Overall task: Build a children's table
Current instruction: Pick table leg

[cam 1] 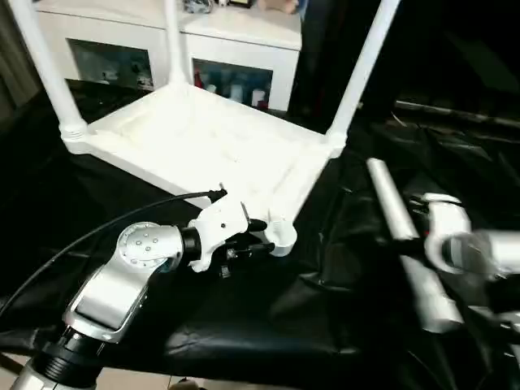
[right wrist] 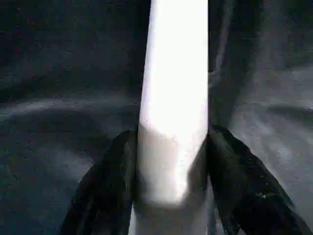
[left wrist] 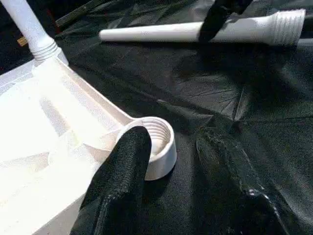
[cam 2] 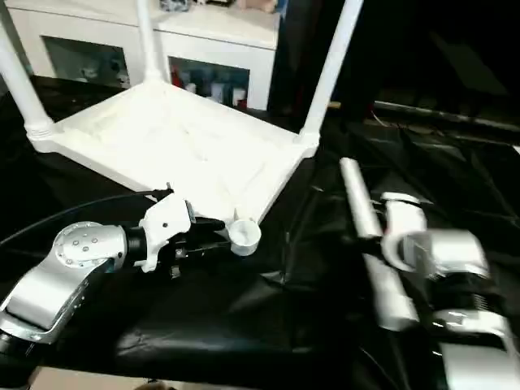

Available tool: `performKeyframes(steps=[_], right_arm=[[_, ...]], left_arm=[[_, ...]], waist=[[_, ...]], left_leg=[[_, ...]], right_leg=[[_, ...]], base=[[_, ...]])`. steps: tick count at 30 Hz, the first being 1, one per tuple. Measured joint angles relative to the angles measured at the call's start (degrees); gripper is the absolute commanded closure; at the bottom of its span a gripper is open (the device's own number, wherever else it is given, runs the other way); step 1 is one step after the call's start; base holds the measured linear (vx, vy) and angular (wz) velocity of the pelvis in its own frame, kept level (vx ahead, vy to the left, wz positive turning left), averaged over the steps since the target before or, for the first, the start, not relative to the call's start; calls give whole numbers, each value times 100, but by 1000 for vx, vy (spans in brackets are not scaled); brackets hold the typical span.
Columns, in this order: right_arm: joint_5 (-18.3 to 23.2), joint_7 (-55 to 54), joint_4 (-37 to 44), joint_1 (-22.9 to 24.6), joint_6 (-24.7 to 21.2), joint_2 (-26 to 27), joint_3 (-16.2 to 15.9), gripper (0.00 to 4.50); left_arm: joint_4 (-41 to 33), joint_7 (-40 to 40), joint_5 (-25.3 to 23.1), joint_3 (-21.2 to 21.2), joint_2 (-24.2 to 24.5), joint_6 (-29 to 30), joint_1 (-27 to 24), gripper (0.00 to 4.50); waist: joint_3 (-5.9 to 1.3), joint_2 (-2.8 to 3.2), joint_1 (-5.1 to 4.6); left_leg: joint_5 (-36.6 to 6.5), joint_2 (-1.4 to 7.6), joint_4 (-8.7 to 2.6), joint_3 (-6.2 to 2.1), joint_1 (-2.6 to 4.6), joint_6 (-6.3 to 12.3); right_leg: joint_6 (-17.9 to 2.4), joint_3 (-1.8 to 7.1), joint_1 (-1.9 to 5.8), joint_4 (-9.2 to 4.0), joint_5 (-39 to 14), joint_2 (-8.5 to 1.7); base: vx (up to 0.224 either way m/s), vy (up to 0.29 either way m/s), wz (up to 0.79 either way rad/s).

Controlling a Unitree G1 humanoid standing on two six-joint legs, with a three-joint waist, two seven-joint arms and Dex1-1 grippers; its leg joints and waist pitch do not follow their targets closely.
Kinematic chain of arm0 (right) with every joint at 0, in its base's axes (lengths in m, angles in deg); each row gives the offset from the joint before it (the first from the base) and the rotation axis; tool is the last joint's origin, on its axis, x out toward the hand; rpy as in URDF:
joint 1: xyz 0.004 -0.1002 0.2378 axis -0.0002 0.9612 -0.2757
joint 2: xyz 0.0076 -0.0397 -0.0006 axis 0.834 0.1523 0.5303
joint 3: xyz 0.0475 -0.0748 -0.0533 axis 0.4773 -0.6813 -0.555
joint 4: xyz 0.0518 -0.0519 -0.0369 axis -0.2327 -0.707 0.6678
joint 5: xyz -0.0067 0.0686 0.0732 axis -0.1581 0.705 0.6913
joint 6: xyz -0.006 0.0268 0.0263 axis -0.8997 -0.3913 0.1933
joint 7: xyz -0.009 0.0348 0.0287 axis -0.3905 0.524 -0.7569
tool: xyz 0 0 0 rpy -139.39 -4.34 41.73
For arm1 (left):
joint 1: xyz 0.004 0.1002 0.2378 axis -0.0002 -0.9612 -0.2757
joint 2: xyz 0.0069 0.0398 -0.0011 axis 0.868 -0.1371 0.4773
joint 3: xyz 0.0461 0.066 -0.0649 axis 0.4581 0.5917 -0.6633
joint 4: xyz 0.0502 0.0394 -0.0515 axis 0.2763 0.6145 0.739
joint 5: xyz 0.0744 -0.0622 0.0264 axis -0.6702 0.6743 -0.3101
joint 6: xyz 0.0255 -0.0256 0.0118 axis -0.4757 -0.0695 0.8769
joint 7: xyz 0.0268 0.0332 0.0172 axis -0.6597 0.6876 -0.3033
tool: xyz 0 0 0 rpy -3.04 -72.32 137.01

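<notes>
The children's table top lies upside down on the black cover, ribbed side up. Three white legs stand upright in its corner sockets. The near corner socket is empty and shows its inner thread. My left gripper is open astride that socket: one finger touches its side, the other stands apart from it. To the right, a fourth leg is being lifted off the cover. My right gripper is shut on this leg, a finger pressed to each side.
A white glass-door cabinet stands behind the black-covered work table. A black cable arcs over my left forearm. The work table's near edge runs just below my left arm. The cover is wrinkled around the fourth leg.
</notes>
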Motion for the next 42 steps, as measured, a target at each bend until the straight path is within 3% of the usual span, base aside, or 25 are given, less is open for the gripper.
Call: performKeyframes(steps=[8,11,14,15,18,21,26,29,32,34,36,42], right_arm=[[-332,-444,-890,35,681,-522,49,272],[-377,-613,-1094,31,980,-642,174,272],[-291,-621,-1094,-46,1462,-715,497,272],[-56,-428,-966,-121,1658,-685,802,272],[591,115,-447,-444,2039,-543,1269,272],[1288,664,72,-622,2292,-412,1717,272],[2239,1400,930,-583,1846,-157,2067,272],[2821,1882,1678,-417,1469,36,2057,272],[3419,2352,2381,-168,1181,236,1997,272],[3834,2619,2857,75,922,330,1852,272],[4143,2783,3196,215,646,472,1655,273],[4388,2855,3647,269,238,920,1117,273]], left_arm=[[10,-74,-9,5,-106,-21,0,255],[84,-186,-27,4,-161,-84,26,255],[203,-331,-81,-7,-248,-199,123,255],[254,-409,-81,-56,-307,-232,193,255],[291,-542,-66,-171,-453,-280,350,255],[325,-632,6,-288,-548,-331,380,255],[473,-839,372,-708,-837,-294,454,255],[571,-1074,792,-1133,-1160,-30,769,255],[607,-1350,1313,-1634,-1395,511,1155,219],[632,-1577,1926,-2122,-1643,1141,1362,206],[643,-1698,2363,-2351,-1769,1544,1543,181],[666,-2012,3271,-2665,-2236,2289,2090,128]], waist=[[1,2,-10],[12,26,-47],[16,41,-93],[20,46,-122],[21,53,-196],[21,53,-168],[25,59,-34],[29,64,46],[30,67,106],[31,66,131],[33,68,128],[42,50,152]], left_leg=[[-1,-4,2,1,-5,1],[-1,-3,1,1,-9,1],[-1,0,0,1,-11,1],[-1,1,0,0,-13,1],[0,4,0,-7,-16,1],[-4,11,-2,-7,-24,7],[-14,13,1,-2,-38,22],[-13,16,4,0,-37,22],[-13,19,5,0,-28,21],[-13,20,6,0,-26,21],[-13,20,6,0,-26,21],[-12,20,6,-3,-27,19]], right_leg=[[3,0,-1,-9,-1,-3],[6,0,-12,-4,1,-3],[6,-2,-28,5,3,-2],[4,-3,-36,8,4,-2],[-24,-11,-51,11,23,-1],[-29,-23,-51,1,21,0],[-34,-27,-51,-14,21,-1],[-35,-32,-46,-14,22,-3],[-38,-33,-37,-16,23,-3],[-38,-35,-32,-19,24,-4],[-40,-36,-31,-20,25,-4],[-39,-38,-29,-26,26,-5]], base=[[0,0,0],[0,0,0],[0,0,0],[0,0,0],[0,0,0],[0,0,0],[0,0,0],[0,0,0],[0,0,0],[0,0,0],[0,0,0],[0,0,0]])
